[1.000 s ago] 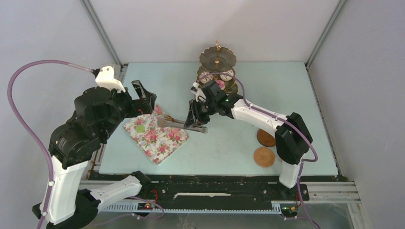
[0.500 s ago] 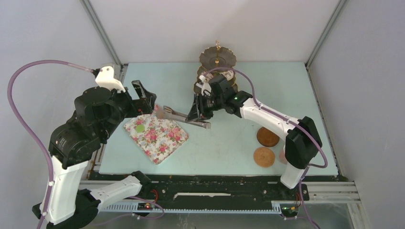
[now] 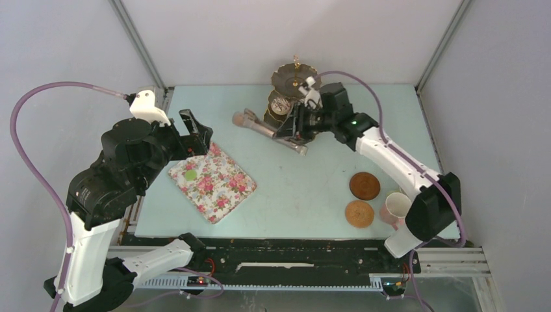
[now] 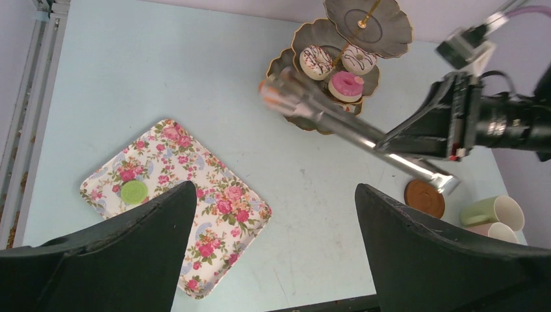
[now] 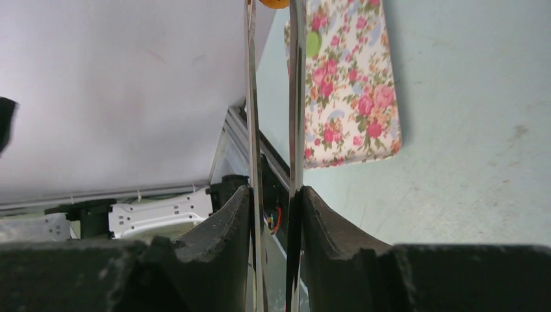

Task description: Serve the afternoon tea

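Right gripper is clamped on long grey metal tongs pinching a small orange cake, so I'd ease it slowly onto the dark tiered stand.

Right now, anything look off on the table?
Nothing spilled or broken. Oddities: the cup sits beside the coasters, not on one; a lone green piece lies on the floral tray while the doughnuts are on the stand.

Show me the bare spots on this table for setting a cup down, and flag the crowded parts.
Free: the wide middle stretch between the floral-print cloth and the brown coasters. Crowded: by the tiered stand, where the right gripper holds the tongs, and the near right corner with the cups.
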You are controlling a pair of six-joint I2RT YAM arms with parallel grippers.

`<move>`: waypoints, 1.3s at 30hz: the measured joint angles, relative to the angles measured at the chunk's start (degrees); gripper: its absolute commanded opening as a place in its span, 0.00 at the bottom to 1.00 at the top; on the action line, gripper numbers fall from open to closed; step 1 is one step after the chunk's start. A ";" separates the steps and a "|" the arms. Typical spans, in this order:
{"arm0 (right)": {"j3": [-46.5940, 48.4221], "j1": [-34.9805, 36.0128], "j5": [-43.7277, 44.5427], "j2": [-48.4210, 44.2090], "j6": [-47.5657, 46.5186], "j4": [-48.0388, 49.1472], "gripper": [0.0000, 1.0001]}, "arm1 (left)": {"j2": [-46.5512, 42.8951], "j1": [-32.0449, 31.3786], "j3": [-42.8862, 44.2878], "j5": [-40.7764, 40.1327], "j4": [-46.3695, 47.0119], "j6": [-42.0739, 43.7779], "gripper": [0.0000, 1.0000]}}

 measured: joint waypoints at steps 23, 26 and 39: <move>-2.64 -23.76 1.64 -15.08 -6.19 -9.99 0.26 | 0.24 0.00 0.00 0.15 0.00 0.00 1.00; -2.78 -24.00 2.32 -14.97 -6.99 -10.73 0.30 | 0.44 0.00 0.00 0.20 0.02 0.00 0.99; -2.78 -24.50 2.58 -11.98 -7.41 -9.14 0.42 | 0.76 0.00 0.00 0.24 0.02 0.07 1.00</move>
